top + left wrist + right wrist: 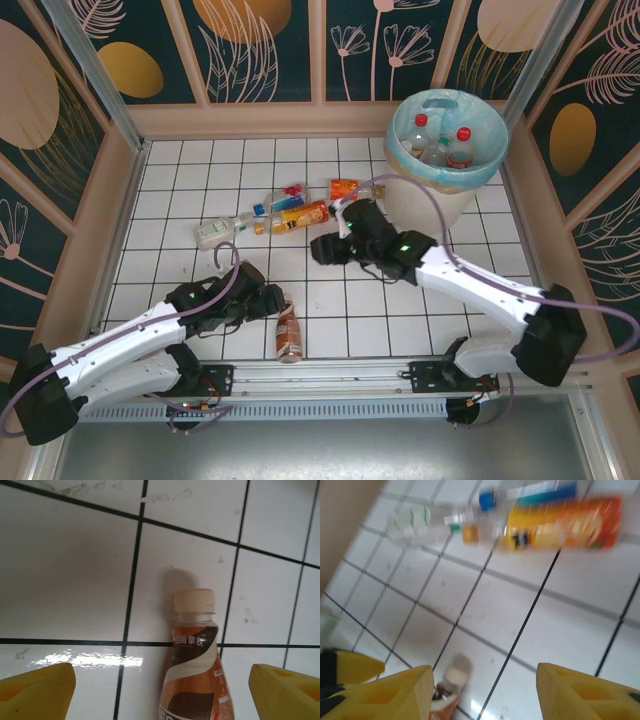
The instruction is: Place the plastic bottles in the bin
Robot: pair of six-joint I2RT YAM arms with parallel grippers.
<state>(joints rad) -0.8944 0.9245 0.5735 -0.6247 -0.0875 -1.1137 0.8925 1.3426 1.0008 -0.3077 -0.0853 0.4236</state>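
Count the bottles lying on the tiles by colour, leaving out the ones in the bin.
Brown bottle: 1
Orange bottles: 2
Clear bottles: 2
Total: 5 loose. The far group lies tight together, so another could be hidden there.
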